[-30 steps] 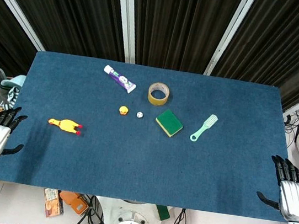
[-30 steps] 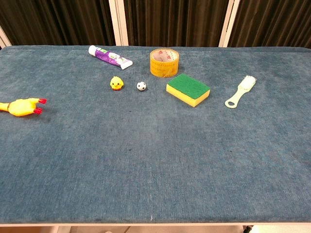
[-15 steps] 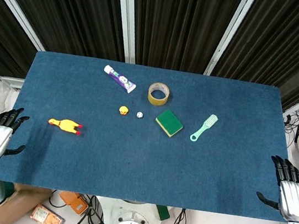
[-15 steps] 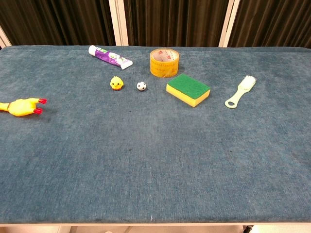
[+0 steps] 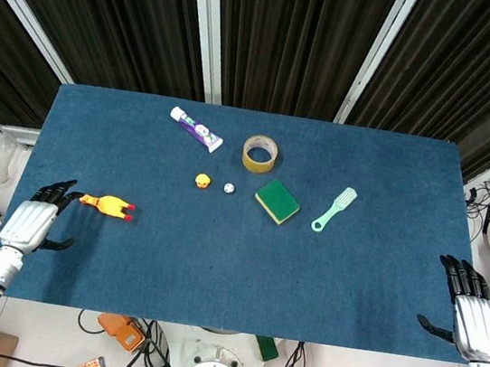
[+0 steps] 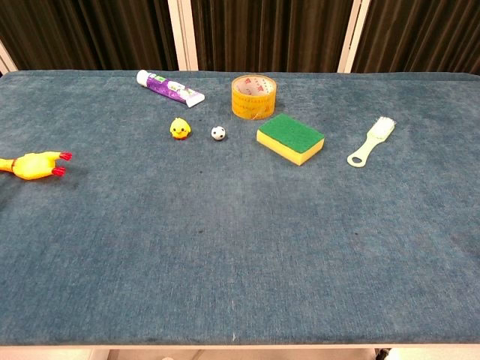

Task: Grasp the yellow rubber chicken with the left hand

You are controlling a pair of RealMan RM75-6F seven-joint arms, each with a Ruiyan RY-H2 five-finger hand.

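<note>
The yellow rubber chicken (image 5: 107,205) lies flat on the blue table (image 5: 234,264) near its left edge, red feet pointing right; the chest view shows the chicken (image 6: 34,165) at the far left. My left hand (image 5: 31,222) hovers over the table's left edge, open, fingers spread, its fingertips just left of the chicken's head and apart from it. At the table's right front corner my right hand (image 5: 473,316) is open and holds nothing. Neither hand shows in the chest view.
Towards the back lie a toothpaste tube (image 5: 196,129), a tape roll (image 5: 260,153), a small yellow duck (image 5: 202,180), a tiny ball (image 5: 229,188), a green-and-yellow sponge (image 5: 276,201) and a pale green brush (image 5: 334,209). Black curtains hang behind the table.
My left hand has moved right and forward, from beside the table's left front corner onto the table edge, close to the chicken's head. The chicken and the right hand have stayed put.
</note>
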